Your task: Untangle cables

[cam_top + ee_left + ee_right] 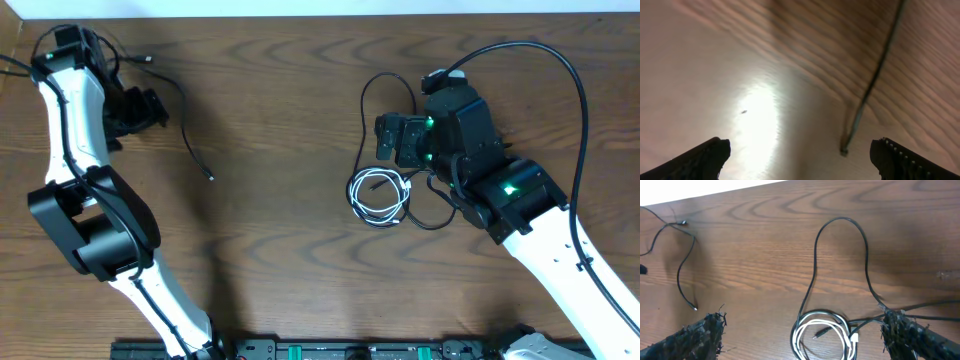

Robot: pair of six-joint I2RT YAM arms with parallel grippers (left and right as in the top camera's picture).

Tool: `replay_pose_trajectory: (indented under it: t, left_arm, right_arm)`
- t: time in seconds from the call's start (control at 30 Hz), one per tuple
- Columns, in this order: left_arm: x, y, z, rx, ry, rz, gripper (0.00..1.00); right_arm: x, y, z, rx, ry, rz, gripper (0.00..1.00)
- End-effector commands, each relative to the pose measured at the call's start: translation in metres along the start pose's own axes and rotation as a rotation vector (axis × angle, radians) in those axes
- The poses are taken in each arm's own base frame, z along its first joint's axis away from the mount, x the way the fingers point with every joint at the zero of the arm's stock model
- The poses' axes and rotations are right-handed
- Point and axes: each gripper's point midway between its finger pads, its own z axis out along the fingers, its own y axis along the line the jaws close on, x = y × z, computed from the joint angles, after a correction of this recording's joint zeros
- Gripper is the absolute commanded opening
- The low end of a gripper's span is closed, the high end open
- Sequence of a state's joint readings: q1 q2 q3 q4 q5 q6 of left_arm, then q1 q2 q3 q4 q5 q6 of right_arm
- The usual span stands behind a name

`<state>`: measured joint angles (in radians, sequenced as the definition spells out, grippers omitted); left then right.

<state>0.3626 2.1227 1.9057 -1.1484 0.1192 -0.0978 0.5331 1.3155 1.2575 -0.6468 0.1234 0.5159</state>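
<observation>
Wood-grained brown surface point(300, 60) is shown from above, with two white robot arms reaching in from the lower edge. At the far left, the left end effector point(150, 108) is held near the surface with its fingers spread wide and nothing between them. Just beside it, one thin black cable point(186, 130) is laid out alone in a loose curve, from near the top left corner down to its small plug end point(210, 178). In the left wrist view that plug end is seen lying on bare wood ahead of the open fingers, untouched. This cable is judged to be already separated, since it is well apart from the rest.

Toward the right, the other cables are bunched together. A white cable point(380, 195) is coiled in a small ring, and a second black cable point(840, 218) is looped away from it. Whether it is threaded through the coil or only laid over it cannot be told. The right end effector point(395, 140) is poised over this bunch, fingers fully apart, with nothing gripped. Pulling white free of black is judged to be the work left.
</observation>
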Motion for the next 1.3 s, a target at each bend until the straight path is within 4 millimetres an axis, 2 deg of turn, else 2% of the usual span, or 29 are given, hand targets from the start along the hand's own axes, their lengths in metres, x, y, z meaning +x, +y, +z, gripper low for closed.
replay_pose_trajectory:
  t: [0.0,0.1,0.3,0.4,0.43,0.63,0.8,0.93,1.0,1.03,1.07,1.27]
  left_arm:
    - [0.009,-0.026,0.014,0.126,0.036,0.079,0.95]
    - [0.014,-0.029,0.026,0.116,0.044,0.093,0.94]
    - [0.023,-0.036,0.055,0.106,0.041,0.116,0.85]
    - [0.022,-0.040,0.068,0.111,0.018,0.126,0.68]
    - [0.020,-0.040,0.071,0.114,0.003,0.119,0.56]
    - [0.005,-0.044,0.072,0.127,-0.057,0.090,0.54]
    - [0.005,-0.044,0.080,0.125,-0.048,0.088,0.31]
    - [0.009,-0.042,0.093,0.119,-0.018,0.086,0.30]
    - [0.008,-0.042,0.095,0.120,-0.022,0.086,0.20]
    - [0.006,-0.042,0.095,0.122,-0.031,0.087,0.10]
    - [0.004,-0.043,0.094,0.124,-0.040,0.088,0.08]
    - [-0.012,-0.046,0.088,0.135,-0.100,0.092,0.07]
  right_arm:
    - [0.001,0.000,0.002,0.001,0.005,0.002,0.99]
    - [0.001,0.000,0.003,0.002,0.008,0.002,0.99]
    - [0.002,0.000,0.004,0.003,0.012,0.002,0.99]
    - [0.003,0.000,0.005,0.005,0.013,0.001,0.99]
    - [0.002,0.000,0.005,0.005,0.013,0.002,0.99]
    - [0.003,-0.001,0.007,0.007,0.017,0.001,0.99]
    - [0.004,-0.001,0.009,0.010,0.022,0.001,0.99]
    - [0.005,-0.001,0.010,0.010,0.023,0.000,0.99]
    - [0.005,-0.001,0.010,0.010,0.025,0.000,0.99]
    - [0.005,-0.001,0.010,0.011,0.026,-0.001,0.99]
    - [0.005,-0.001,0.011,0.011,0.026,-0.001,0.99]
    - [0.007,-0.001,0.011,0.013,0.030,-0.001,0.99]
